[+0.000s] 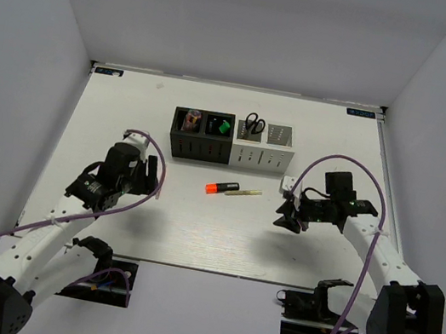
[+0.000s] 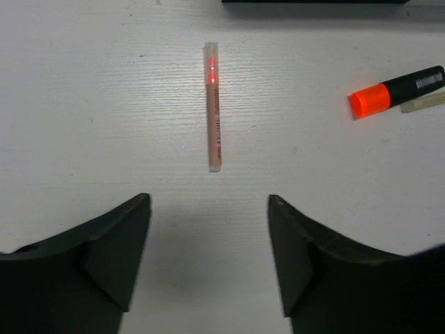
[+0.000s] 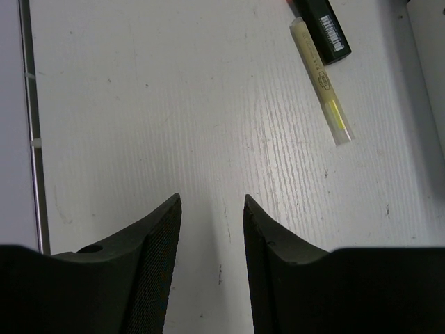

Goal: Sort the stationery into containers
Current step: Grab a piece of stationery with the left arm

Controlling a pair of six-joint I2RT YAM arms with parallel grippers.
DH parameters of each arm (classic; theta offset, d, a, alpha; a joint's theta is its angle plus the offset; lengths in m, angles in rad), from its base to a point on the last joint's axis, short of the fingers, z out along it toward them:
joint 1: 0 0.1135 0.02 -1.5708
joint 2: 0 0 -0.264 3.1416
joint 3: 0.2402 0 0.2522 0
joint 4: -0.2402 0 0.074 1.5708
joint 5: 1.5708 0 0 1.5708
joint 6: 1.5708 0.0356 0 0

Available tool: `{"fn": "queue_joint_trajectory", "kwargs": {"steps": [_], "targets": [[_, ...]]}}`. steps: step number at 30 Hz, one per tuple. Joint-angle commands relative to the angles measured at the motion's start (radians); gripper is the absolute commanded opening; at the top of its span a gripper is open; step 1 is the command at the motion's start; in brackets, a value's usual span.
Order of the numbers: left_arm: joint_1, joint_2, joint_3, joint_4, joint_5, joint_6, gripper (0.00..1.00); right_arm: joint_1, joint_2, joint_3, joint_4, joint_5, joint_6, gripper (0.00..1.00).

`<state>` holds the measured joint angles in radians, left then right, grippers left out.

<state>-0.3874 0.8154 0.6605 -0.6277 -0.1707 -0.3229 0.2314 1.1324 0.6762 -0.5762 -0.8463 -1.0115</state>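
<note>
The containers (image 1: 230, 151), two black cups and two white, stand in a row at the table's middle back. Black-handled scissors (image 1: 255, 123) stand in the third cup, and the two black cups hold small items. An orange-capped black marker (image 1: 221, 188) and a thin yellowish stick (image 1: 243, 192) lie in front of the row. In the left wrist view a pink stick (image 2: 214, 104) lies ahead of my open, empty left gripper (image 2: 208, 202), with the marker (image 2: 393, 90) at the right. My right gripper (image 3: 212, 198) is open and empty, with the yellowish stick (image 3: 321, 80) ahead on the right.
My left gripper (image 1: 150, 176) hovers left of the marker and my right gripper (image 1: 287, 217) to its right. White walls enclose the table on three sides. The table's edge strip (image 3: 31, 125) runs along the left of the right wrist view.
</note>
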Motion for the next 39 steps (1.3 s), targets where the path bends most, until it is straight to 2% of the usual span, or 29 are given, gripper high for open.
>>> {"fn": "queue_joint_trajectory", "kwargs": {"steps": [1, 2, 4, 5, 6, 8, 10, 11, 12, 13, 15, 20, 26, 39], "targets": [[0.004, -0.002, -0.018, 0.048, 0.094, 0.025, 0.73, 0.009, 0.000, -0.003, 0.010, -0.010, -0.025, 0.44], [0.001, 0.001, -0.025, 0.060, 0.147, 0.036, 0.52, 0.005, 0.001, -0.001, 0.010, -0.011, -0.027, 0.44], [0.002, 0.046, -0.024, 0.088, 0.220, 0.047, 0.25, 0.006, 0.001, -0.001, 0.009, -0.011, -0.026, 0.46], [0.001, 0.062, -0.012, 0.094, 0.273, 0.050, 0.02, 0.009, 0.000, -0.003, 0.010, -0.011, -0.027, 0.46], [-0.008, 0.079, 0.007, 0.100, 0.293, 0.061, 0.00, 0.006, -0.002, 0.000, 0.012, -0.010, -0.027, 0.47], [-0.045, 0.163, 0.074, 0.102, 0.353, 0.073, 0.00, 0.008, -0.005, 0.003, 0.010, -0.013, -0.024, 0.48], [-0.085, 0.230, 0.109, 0.111, 0.349, 0.110, 0.06, 0.008, -0.005, 0.006, 0.007, -0.014, -0.012, 0.58], [-0.156, 0.279, 0.172, 0.114, 0.326, 0.143, 0.13, 0.008, -0.011, 0.009, 0.004, -0.016, -0.009, 0.66], [-0.180, 0.336, 0.192, 0.114, 0.303, 0.178, 0.40, 0.008, -0.016, 0.013, -0.005, -0.016, -0.003, 0.77], [-0.236, 0.393, 0.250, 0.114, 0.283, 0.198, 0.49, 0.006, -0.023, 0.017, -0.010, -0.022, -0.001, 0.81], [-0.266, 0.477, 0.283, 0.125, 0.251, 0.263, 0.57, 0.009, -0.031, 0.017, -0.022, -0.027, 0.002, 0.87], [-0.359, 0.655, 0.363, 0.227, 0.175, 0.356, 0.60, 0.006, -0.068, 0.017, -0.039, -0.036, 0.001, 0.90], [-0.419, 0.771, 0.413, 0.292, 0.036, 0.415, 0.59, 0.006, -0.086, 0.023, -0.073, -0.043, -0.027, 0.90], [-0.446, 0.938, 0.498, 0.339, 0.002, 0.487, 0.59, 0.006, -0.082, 0.029, -0.105, -0.069, -0.050, 0.90]]}}
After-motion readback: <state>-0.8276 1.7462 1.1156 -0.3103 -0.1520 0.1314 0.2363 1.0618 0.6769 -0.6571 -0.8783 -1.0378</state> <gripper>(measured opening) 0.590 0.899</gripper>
